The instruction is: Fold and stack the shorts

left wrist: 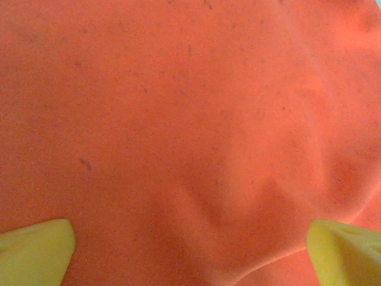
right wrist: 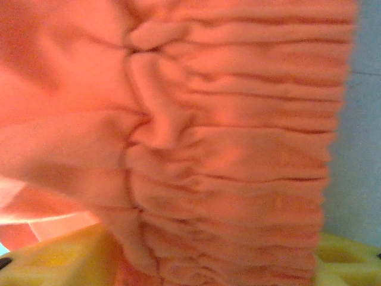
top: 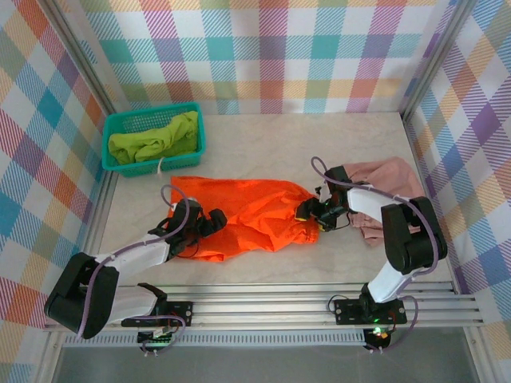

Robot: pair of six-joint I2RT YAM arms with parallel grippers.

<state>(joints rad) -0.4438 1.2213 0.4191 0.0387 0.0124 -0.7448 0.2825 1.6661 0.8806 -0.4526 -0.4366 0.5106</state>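
Orange shorts [left wrist: 178,119] lie close under the left wrist camera as smooth bright cloth with a few soft folds. The left jaws stand wide over them, one yellow fingertip [left wrist: 36,250] at each lower corner of that view, gripping nothing. From above, these orange shorts [top: 247,215] lie spread and rumpled across the middle of the table [top: 263,136], nearer its near edge. The left jaws are at their left end and the right jaws at their right end. In the right wrist view the gathered, ribbed waistband of the orange shorts [right wrist: 226,149] fills the gap between two yellow fingers [right wrist: 53,262]. The right jaws stand partly apart around it, and I cannot tell whether they pinch it yet. Pink shorts [top: 383,191] sit crumpled toward the table's right edge, just beside the orange pair and partly behind the right arm [top: 403,239]. Green shorts [top: 156,140] are heaped inside a teal mesh basket [top: 144,120] at the far left corner, well apart from the others. Pastel plaid walls [top: 271,48] enclose the table on three sides.
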